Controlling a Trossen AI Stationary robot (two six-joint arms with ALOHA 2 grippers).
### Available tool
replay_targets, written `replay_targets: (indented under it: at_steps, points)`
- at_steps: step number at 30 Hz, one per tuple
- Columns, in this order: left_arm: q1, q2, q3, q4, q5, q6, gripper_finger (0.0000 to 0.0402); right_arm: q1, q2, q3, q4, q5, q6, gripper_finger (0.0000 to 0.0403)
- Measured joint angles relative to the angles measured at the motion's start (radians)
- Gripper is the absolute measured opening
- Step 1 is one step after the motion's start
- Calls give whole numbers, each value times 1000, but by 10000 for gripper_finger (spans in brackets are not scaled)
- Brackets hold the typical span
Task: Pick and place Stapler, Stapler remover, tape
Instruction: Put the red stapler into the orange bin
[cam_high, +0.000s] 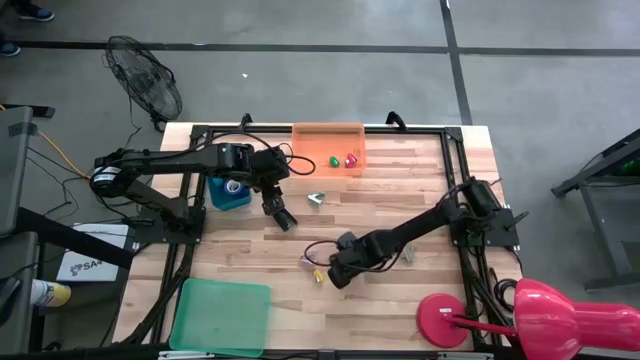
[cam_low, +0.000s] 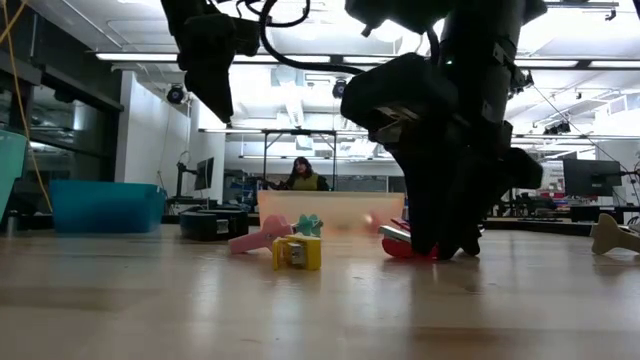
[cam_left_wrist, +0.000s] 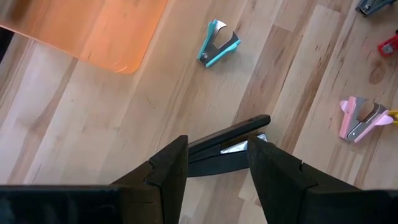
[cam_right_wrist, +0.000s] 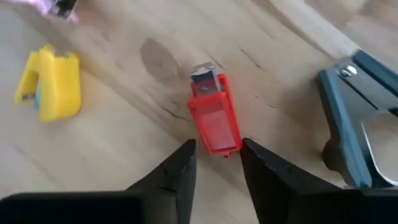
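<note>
Two end effectors show. My right end effector (cam_right_wrist: 216, 163) sits low on the surface (cam_high: 400, 300), fingers part open around one end of a small red piece (cam_right_wrist: 214, 118), with a yellow piece (cam_right_wrist: 53, 84) beside it. Beyond, the left wrist view shows the left end effector (cam_left_wrist: 217, 158) open above the stapler (cam_left_wrist: 227, 143), short of the orange tray (cam_high: 328, 140).

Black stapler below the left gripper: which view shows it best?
Left wrist view: the black stapler lies on the table below the left gripper fingers, partly hidden by them. High view shows only a dark stub at the gripper. Low view shows it on the table; right wrist view doesn't.
</note>
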Motion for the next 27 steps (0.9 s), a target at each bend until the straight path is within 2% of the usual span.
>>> replay_targets:
  at_steps: [6, 12, 20, 27]
  points:
    - [0, 0, 0, -1, 2, 0, 163, -32, -1, 0, -2, -43, -174, 148]
    - [0, 0, 0, -1, 3, 0, 163, -59, -1, -1, 8, -48, -305, 152]
    - [0, 0, 0, -1, 2, 0, 163, -71, -1, -2, 42, 42, -357, 145]
    - [0, 0, 0, -1, 2, 0, 163, -66, -1, -2, 38, 15, -368, 144]
